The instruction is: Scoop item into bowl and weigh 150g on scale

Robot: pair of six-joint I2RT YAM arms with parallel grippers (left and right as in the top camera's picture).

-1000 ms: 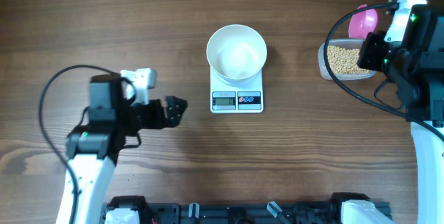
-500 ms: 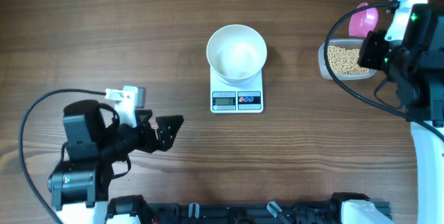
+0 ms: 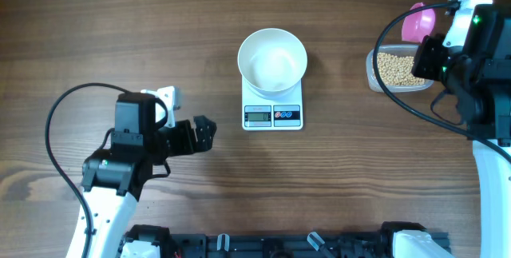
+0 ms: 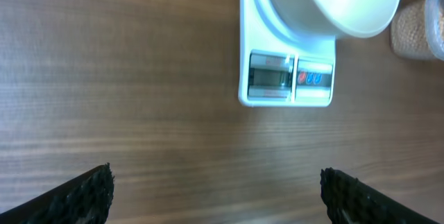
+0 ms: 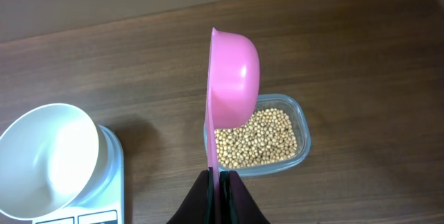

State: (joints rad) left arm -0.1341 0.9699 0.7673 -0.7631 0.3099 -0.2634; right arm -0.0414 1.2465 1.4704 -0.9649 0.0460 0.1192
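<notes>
scoop axis: pink scoop (image 5: 232,78) stands on edge, its long axis running straight away from the right gripper (image 5: 220,182), mouth facing left toward the white bowl (image 5: 48,158).
right gripper: fingers pinched tight on the scoop handle.
left gripper (image 4: 216,195): fingers spread wide, nothing between them, over the table (image 4: 139,78) short of the scale (image 4: 288,78).
writing: scale display digits too blurred to read.
containers: clear tub (image 5: 302,130) under the scoop holds the beans (image 5: 258,139); white bowl sits on the scale, apparently empty.
</notes>
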